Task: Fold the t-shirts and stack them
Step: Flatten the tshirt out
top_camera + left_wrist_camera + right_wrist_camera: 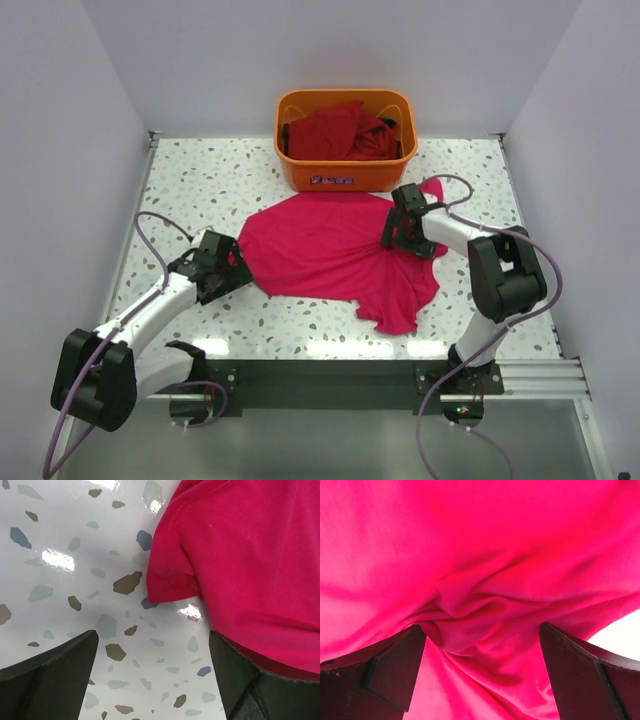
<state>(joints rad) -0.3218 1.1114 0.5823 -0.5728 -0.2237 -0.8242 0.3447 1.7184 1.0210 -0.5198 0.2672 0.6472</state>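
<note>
A bright pinkish-crimson t-shirt [330, 250] lies spread and rumpled on the speckled table, in front of the basket. My left gripper [238, 268] is open at the shirt's left edge; in the left wrist view a sleeve hem [170, 587] lies just ahead of the gap, and cloth touches the right finger [240, 675]. My right gripper [395, 235] is open, low over the shirt's right side; the right wrist view shows bunched folds [470, 615] between the spread fingers. Darker red t-shirts [335, 132] lie piled in the basket.
The orange plastic basket [345, 178] stands at the back centre of the table, just behind the spread shirt. White walls close the table on left, right and back. The black mounting rail [330, 378] runs along the near edge.
</note>
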